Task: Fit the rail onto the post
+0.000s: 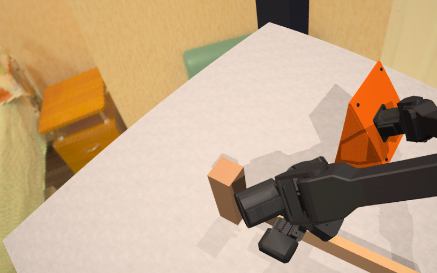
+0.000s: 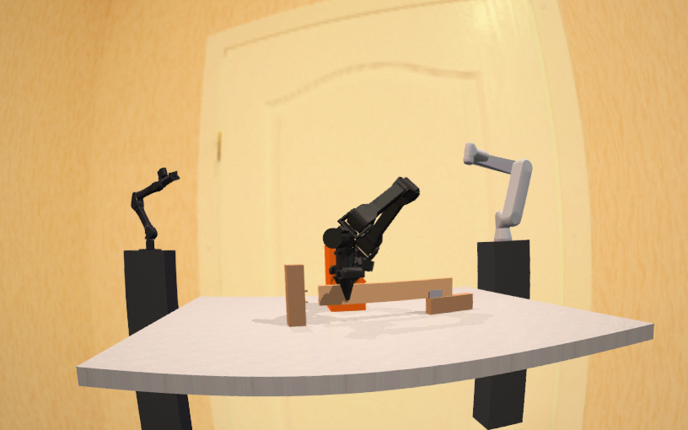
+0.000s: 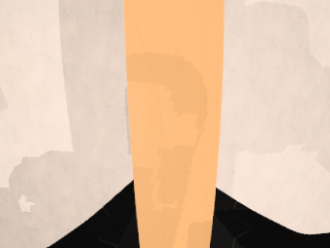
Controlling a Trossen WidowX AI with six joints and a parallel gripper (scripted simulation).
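Observation:
The short wooden post stands upright on the table. The long wooden rail runs from the post towards the low footboard block, with its far end at the grey bracket. My gripper is shut on the rail close to its near end, with one finger on each side. That end is off the table, a short gap away from the post. A peg shows in the gap in the exterior view. In the top view my arm hides the pegs and the rail's end.
An orange mounting plate stands behind the rail at my arm's base. A small black arm and a white arm stand on black pedestals beside the table. The table's curved front edge shows in the exterior view.

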